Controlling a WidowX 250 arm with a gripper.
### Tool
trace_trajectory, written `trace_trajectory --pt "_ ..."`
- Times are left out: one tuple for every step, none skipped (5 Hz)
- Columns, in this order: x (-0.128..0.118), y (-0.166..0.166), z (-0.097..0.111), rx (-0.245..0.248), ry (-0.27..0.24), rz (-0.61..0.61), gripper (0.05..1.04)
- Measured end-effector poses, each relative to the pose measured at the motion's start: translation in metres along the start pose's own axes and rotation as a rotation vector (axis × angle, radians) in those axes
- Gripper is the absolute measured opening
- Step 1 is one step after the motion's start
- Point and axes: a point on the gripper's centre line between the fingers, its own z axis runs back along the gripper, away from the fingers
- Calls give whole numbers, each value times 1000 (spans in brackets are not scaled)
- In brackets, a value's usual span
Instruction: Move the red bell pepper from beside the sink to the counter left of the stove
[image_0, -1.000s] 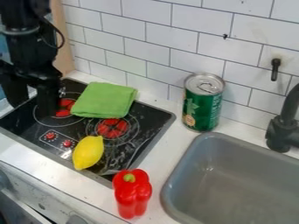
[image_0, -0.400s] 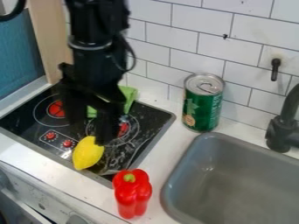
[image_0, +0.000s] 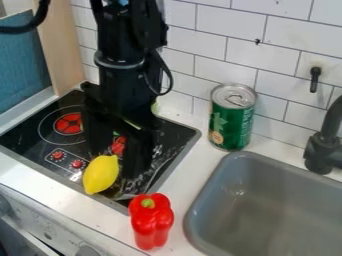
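The end effector (image_0: 119, 161) hangs open over the stovetop (image_0: 28, 136); the yellow lemon (image_0: 101, 175) lies nearest.

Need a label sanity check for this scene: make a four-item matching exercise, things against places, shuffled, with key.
Things:
1. Lemon
2. Bell pepper
3. Can
4. Gripper

Places:
A. Upright by the tiled wall
B. Hanging over the cooktop
C. Lying on the cooktop
D. On the counter, off the cooktop's near corner

Pairs: 1-C, 2-D, 3-A, 4-B

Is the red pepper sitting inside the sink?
No, the red pepper stands on the white counter, beside the grey sink.
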Motion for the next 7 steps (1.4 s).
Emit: trace_trajectory --pt "8 -6 -12 -37 11 -41 1005" --pt "12 -16 -24 -40 50 -90 1005" --pt "16 -30 -23 -35 45 -133 1005" --pt "18 -38 -20 -24 34 -169 1005" --pt "18 -40 -27 -30 59 -168 1005" --pt "16 -36 -38 -42 96 -142 1005" --pt "15 -31 -45 -46 111 -120 1005"
